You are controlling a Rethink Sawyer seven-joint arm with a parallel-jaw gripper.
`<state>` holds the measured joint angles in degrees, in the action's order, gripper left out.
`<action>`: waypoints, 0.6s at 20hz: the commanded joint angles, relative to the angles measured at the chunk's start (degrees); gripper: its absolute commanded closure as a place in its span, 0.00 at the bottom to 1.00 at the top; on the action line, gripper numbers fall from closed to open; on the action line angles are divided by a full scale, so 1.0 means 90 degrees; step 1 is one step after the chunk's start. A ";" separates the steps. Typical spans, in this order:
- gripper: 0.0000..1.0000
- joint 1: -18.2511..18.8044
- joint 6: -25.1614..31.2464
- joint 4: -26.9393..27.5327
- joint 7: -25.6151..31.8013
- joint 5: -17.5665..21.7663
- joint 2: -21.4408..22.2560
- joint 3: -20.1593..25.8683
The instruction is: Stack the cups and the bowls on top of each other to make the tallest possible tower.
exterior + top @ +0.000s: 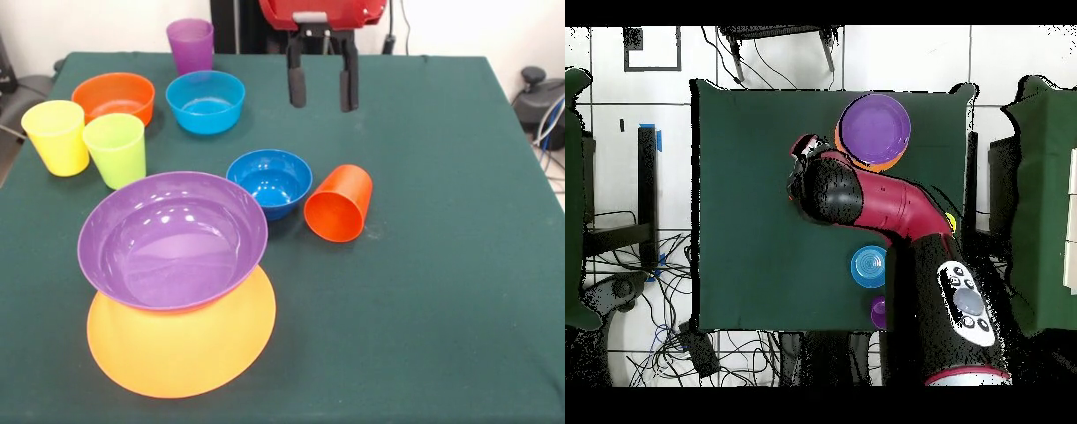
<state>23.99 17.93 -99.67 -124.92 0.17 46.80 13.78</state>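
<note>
Gripper: the gripper (pixel 323 85) is seen hanging high over the table (pixel 441 265), with its two black fingers (pixel 297 84) spread apart and nothing held between them.

Tower: the purple bowl (pixel 172 238) is seen sitting right way up on the big yellow-orange bowl (pixel 181 349), which is turned upside down. Nothing is stacked in the purple bowl yet.

Orange-red cup: the orange-red cup (pixel 339 203) is lying on its side, mouth toward the camera, just beside the dark blue bowl (pixel 269 181).

Other cups: the yellow cup (pixel 56 137) and the lime green cup (pixel 116 149) are standing side by side. The purple cup (pixel 191 45) is standing at the far edge.

Other bowls: the orange bowl (pixel 114 97) and the light blue bowl (pixel 206 102) are set near each other.

How it will handle: the fallen cup is judged to be light, stiff and smooth, so it may roll or slip when it is touched.

Where to hold: the cup is best pinched across its round sides, near the middle.

What could go wrong: the purple bowl may rock on its round base if it is bumped.
</note>
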 commanded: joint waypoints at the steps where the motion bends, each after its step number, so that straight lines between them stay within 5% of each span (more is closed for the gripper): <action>1: 0.00 -0.0871 0.0903 -0.0171 -0.1728 -0.0227 0.0216 -0.1291; 3: 0.00 -0.1420 0.0895 0.0094 -0.2065 -0.0205 0.0178 -0.1987; 6: 0.00 -0.1558 0.1143 0.0208 -0.2085 -0.0497 -0.0079 -0.2083; 12: 0.00 -0.2325 0.0601 0.0667 -0.2650 -0.1034 -0.1053 -0.2644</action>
<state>7.66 19.39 -97.28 -132.08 -5.33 45.84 -4.75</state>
